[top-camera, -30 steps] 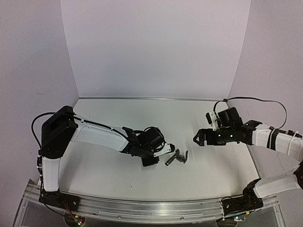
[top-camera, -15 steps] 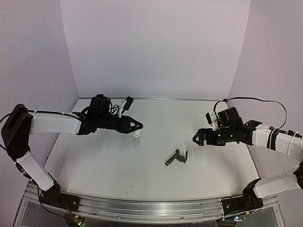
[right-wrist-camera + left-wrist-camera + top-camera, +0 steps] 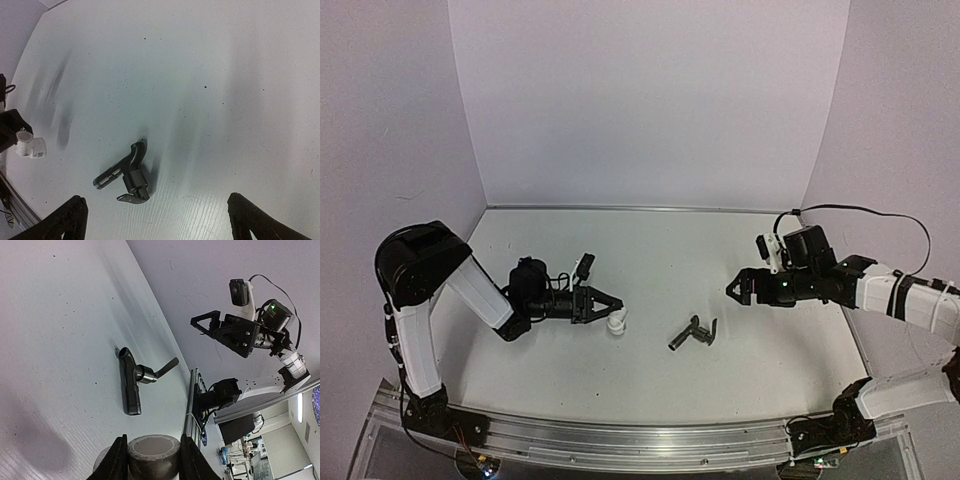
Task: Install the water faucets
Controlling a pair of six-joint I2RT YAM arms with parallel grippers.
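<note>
The dark grey tap (image 3: 693, 334) lies on its side on the white table, lever bent to one side; it also shows in the left wrist view (image 3: 131, 385) and the right wrist view (image 3: 127, 172). My left gripper (image 3: 614, 312) is shut on the small white cylindrical fitting (image 3: 617, 323), held low over the table left of the tap; the fitting (image 3: 153, 452) sits squeezed between both fingers of the gripper (image 3: 152, 460). My right gripper (image 3: 733, 290) hovers open to the right of the tap, its fingers spread wide (image 3: 157, 215) with nothing between them.
The table (image 3: 650, 250) is walled by pale panels at the back and both sides. An aluminium rail (image 3: 640, 440) runs along the near edge by the arm bases. The right arm (image 3: 240, 332) shows in the left wrist view.
My left arm left the tap's side with the white fitting, swung to the back left, then came down and forward to its place left of the tap. The tap and right arm stayed put.
</note>
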